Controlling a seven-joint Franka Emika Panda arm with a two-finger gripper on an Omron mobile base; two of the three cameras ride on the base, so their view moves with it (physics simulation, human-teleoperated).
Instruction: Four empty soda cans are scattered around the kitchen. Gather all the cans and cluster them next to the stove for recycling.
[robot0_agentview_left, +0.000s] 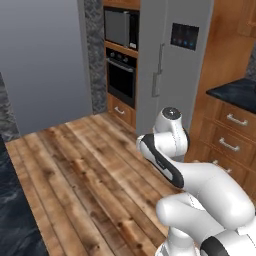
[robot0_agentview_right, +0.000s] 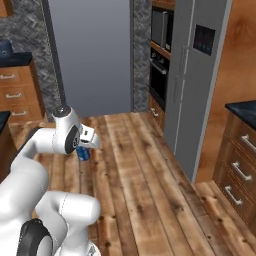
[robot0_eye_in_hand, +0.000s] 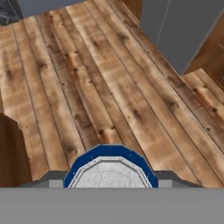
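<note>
Soda can (robot0_eye_in_hand: 109, 168), a blue one with a silvery top, sits at the bottom centre of the hand view, its rim between the two grey fingertips, one showing at either side of it; in the right base view the same can is a small blue shape at the left of centre, hanging under the white wrist, clear above the floor. Largest in sight is the wooden plank floor (robot0_agentview_left: 85, 175), spreading across the middle of both base views. Next comes the tall grey refrigerator (robot0_agentview_right: 192, 85) at the upper right, then the built-in black oven (robot0_agentview_left: 121, 80) in its wood column beside it. The end effector (robot0_agentview_right: 84, 150) is closed around the soda can, holding it upright
</note>
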